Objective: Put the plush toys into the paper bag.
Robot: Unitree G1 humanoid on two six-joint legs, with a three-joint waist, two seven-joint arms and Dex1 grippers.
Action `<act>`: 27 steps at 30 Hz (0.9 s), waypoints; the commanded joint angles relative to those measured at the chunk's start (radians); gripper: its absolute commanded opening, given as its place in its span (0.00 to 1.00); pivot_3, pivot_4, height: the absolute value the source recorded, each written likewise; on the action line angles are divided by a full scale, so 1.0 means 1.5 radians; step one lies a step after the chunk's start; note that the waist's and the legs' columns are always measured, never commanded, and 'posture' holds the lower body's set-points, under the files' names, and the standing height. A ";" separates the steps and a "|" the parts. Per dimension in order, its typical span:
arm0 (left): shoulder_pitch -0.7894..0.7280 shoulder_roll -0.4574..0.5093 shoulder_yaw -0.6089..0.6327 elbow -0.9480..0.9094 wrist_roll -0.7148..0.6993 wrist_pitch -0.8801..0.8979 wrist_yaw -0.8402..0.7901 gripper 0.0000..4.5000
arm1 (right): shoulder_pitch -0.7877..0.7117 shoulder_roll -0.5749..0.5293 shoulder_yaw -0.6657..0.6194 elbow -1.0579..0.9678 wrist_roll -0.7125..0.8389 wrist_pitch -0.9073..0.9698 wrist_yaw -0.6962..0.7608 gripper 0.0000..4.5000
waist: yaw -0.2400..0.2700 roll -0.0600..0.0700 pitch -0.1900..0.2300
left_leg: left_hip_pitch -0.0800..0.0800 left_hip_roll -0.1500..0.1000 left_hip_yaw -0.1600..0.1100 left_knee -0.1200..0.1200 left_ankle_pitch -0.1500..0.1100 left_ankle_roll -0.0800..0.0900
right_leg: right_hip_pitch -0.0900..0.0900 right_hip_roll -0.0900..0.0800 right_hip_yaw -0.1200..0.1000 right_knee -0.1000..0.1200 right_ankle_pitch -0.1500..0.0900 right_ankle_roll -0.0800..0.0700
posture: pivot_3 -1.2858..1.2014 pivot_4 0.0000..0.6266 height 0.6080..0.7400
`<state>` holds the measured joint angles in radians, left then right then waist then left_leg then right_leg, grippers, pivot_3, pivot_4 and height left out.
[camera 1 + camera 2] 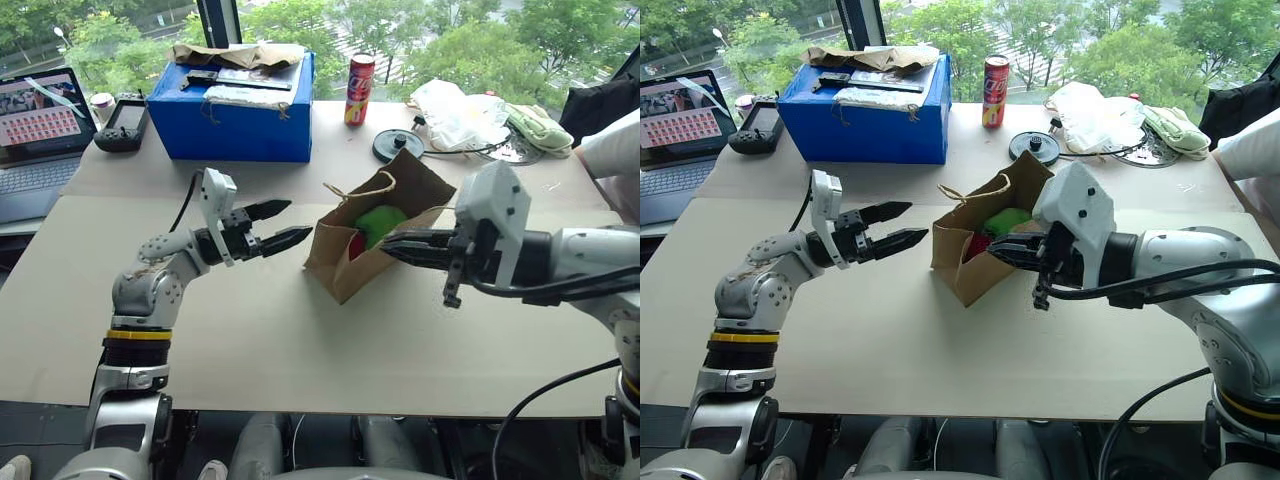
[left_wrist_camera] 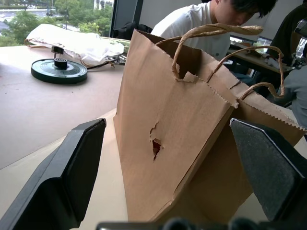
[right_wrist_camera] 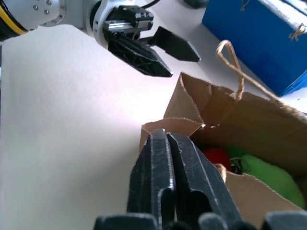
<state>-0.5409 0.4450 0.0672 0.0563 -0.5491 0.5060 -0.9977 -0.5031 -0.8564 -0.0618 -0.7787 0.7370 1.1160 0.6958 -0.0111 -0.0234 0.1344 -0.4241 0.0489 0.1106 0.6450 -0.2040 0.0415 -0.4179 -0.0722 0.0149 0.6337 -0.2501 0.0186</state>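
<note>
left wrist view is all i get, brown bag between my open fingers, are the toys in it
Observer: Yes. The green plush toy and the red plush toy both lie inside the paper bag.
Operator: is the other arm holding the bag
Observer: The right gripper is shut at the bag's open mouth; whether it pinches the rim I cannot tell.
Operator: is my left gripper touching the bag
Observer: No. The left gripper stands open, just short of the bag's side.

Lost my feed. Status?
Left gripper open beside paper bag. Right gripper shut at bag mouth, pinch on rim unconfirmed. Both plush toys inside. Nothing in the way.
</note>
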 commanded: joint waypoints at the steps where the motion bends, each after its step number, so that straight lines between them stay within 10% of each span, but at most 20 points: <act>1: -0.001 0.009 -0.014 -0.014 0.016 -0.026 -0.012 0.99 | 0.001 -0.014 0.070 0.012 -0.064 -0.020 -0.032 0.00 | 0.000 0.000 0.000 | 0.000 0.000 0.000 0.000 0.000 0.000 | 0.000 0.000 0.000 0.000 0.000 0.000 | 0.52 0.24 0.99; 27: 0.036 -0.085 -0.144 0.027 0.220 -0.232 0.101 0.99 | -0.122 0.209 0.188 0.184 -0.222 0.009 -0.182 0.00 | 0.005 0.000 0.000 | -0.001 0.000 0.001 0.000 0.000 0.000 | -0.001 0.000 0.000 0.000 0.000 0.000 | 0.52 0.24 0.99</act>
<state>-0.4720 0.3306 -0.1641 0.0924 -0.2442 0.2013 -0.8972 -0.6625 -0.5472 0.2302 -0.4869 0.4115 1.1232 0.4308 -0.0044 -0.0232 0.1343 -0.4249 0.0486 0.1116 0.6451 -0.2042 0.0420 -0.4186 -0.0719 0.0147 0.6333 -0.2497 0.0181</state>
